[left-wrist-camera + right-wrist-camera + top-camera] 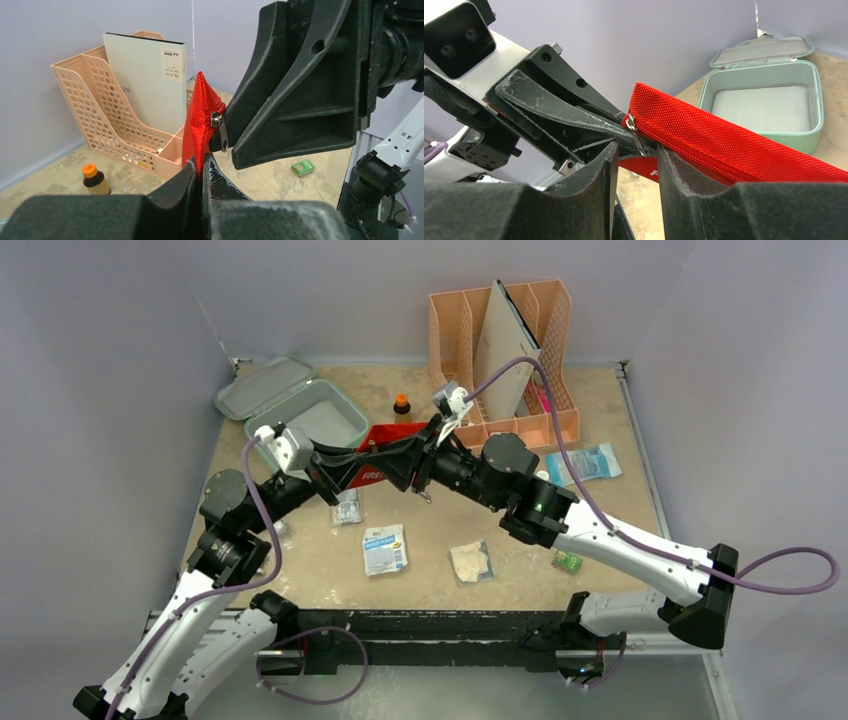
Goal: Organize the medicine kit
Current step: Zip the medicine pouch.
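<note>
Noted, nearest on the desk (440, 525), three flat packets on the near side of the red pouch (372, 474): a clear one (346, 506) just below its left end, a white-and-blue one (385, 548) nearer still, and a beige one (470, 562) to the near right. Recorded a small green box (568, 560) well to the right of the pouch, beside the right arm.

Found the red pouch held clear of the desk between the two arms, zipper edge uppermost. Found the left tool (202, 167) pressed together on the pouch's left end, red fabric pinched between its fingers. Found the right tool (636, 155) at that same end, fingers set either side of the metal zipper pull (636, 136) with a narrow gap showing. The pull was not yet clamped.

Located the medicine kit (764, 136) on the desk just beyond the pouch's left end, lid (265, 388) swung open to the far left, pale interior exposed. Noted a small dark bottle (401, 403) with an orange cap upright just beyond the pouch's middle. Recorded a blue packet (585, 462) lying to the pouch's right. Found, farthest beyond the pouch and to the right, a peach file organizer (455, 330) against the back wall, a pale board (500, 350) standing in one slot.
</note>
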